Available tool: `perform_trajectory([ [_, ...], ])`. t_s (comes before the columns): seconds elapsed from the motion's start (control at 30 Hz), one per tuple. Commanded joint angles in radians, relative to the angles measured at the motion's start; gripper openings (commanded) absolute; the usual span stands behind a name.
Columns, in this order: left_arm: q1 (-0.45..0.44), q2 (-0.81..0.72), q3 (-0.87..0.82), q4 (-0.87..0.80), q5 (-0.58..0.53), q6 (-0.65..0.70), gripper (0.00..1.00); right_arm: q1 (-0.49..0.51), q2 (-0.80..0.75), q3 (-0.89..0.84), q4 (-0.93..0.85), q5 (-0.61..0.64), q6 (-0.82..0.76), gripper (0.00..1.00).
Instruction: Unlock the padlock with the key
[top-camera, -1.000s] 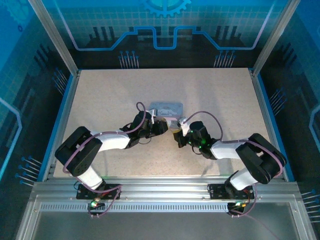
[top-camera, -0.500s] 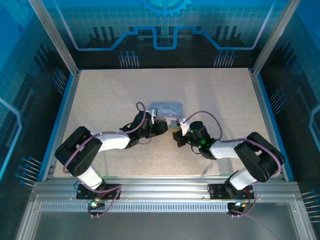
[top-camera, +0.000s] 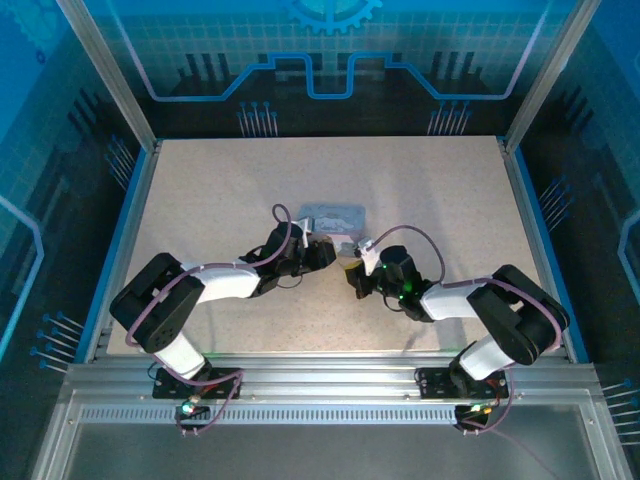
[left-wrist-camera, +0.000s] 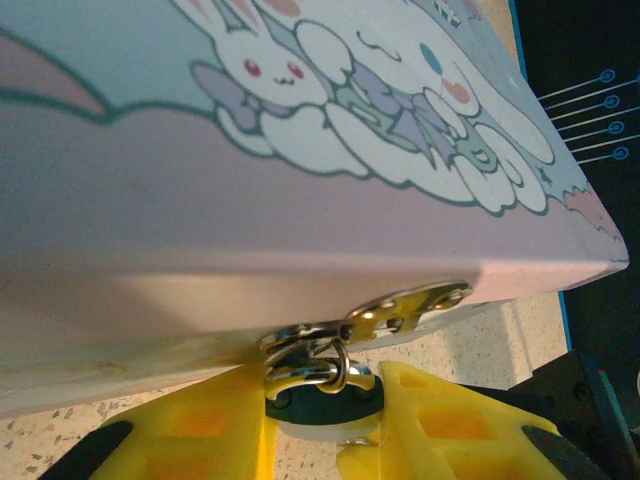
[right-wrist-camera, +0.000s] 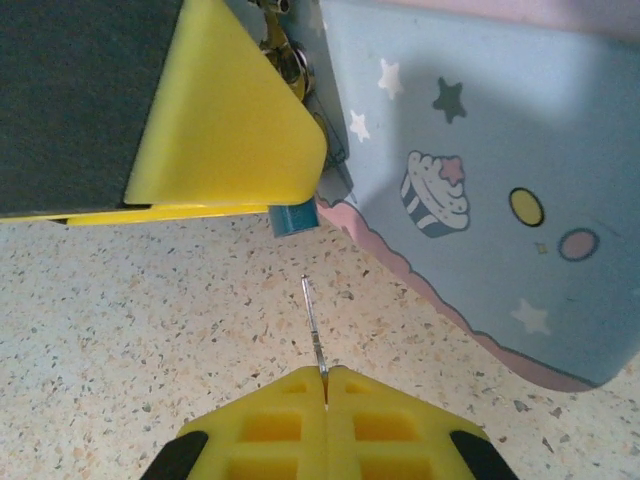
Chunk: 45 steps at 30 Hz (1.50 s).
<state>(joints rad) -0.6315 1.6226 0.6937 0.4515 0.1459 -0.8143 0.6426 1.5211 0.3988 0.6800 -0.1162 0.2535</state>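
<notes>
Yellow left fingers (top-camera: 322, 253) clamp, part-open, on the padlock (left-wrist-camera: 312, 402), which hangs from the hasp (left-wrist-camera: 405, 308) of the tin (left-wrist-camera: 300, 190) (cartoon rabbit print). Right fingers (top-camera: 353, 272) are pressed fully together on the key (right-wrist-camera: 314, 330), its tip near the padlock but apart, over the speckled worktop (right-wrist-camera: 120, 330).

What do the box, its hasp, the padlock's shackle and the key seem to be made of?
The box: probably painted tin, with a smooth satin print and a crisp folded edge. The hasp: brass-coloured metal, shiny with highlights. The padlock's shackle: polished silver metal with bright glints. The key: thin grey metal, as far as its edge-on sliver tells.
</notes>
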Motion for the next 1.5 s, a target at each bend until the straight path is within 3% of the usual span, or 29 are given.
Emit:
perform_trajectory([
  [0.0, -0.006, -0.033, 0.027, 0.046, -0.017, -0.001, 0.28, 0.017, -0.015, -0.013, 0.039, -0.024, 0.003, 0.00],
  [0.67, -0.007, -0.030, 0.027, 0.048, -0.011, -0.005, 0.28, 0.017, -0.096, -0.036, 0.039, -0.024, 0.005, 0.00],
  [1.47, -0.008, -0.042, 0.024, 0.050, -0.005, -0.009, 0.28, 0.017, -0.019, 0.012, 0.037, -0.010, 0.010, 0.00],
])
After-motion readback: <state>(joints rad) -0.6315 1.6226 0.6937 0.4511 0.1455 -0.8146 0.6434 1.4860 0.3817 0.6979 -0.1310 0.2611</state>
